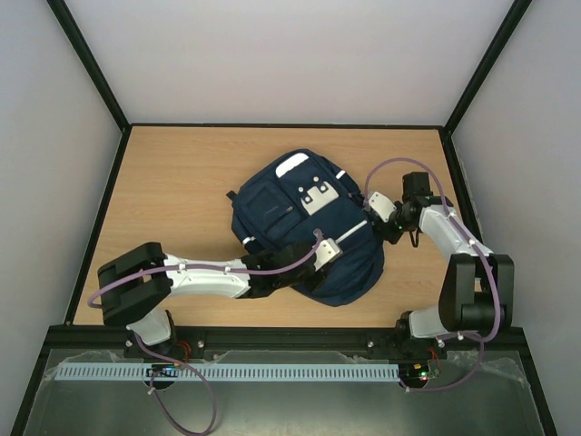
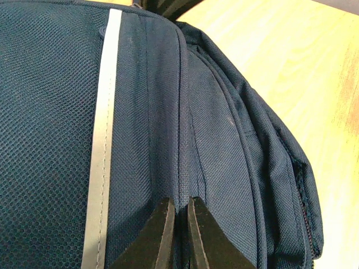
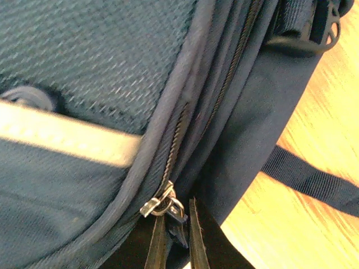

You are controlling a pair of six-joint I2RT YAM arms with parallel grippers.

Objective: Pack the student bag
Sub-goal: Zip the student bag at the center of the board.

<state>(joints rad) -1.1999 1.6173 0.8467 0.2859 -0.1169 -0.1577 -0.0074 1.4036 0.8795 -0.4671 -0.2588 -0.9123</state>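
Navy woven fabric, soft and slack: the student bag [image 1: 304, 227] lies flat on the wooden table [image 1: 172, 182]. I judge it light but floppy, likely to sag if lifted by cloth alone. Mesh-textured panels, a smooth pale reflective stripe [image 2: 101, 140] and ridged seams cover its front. At its right edge the right claw [image 3: 178, 212] is clenched on the small metal zip pull [image 3: 168, 206], the surest handle there. At its lower front the left claw [image 2: 179, 203] is clenched at a seam; whether it pinches cloth I cannot tell.
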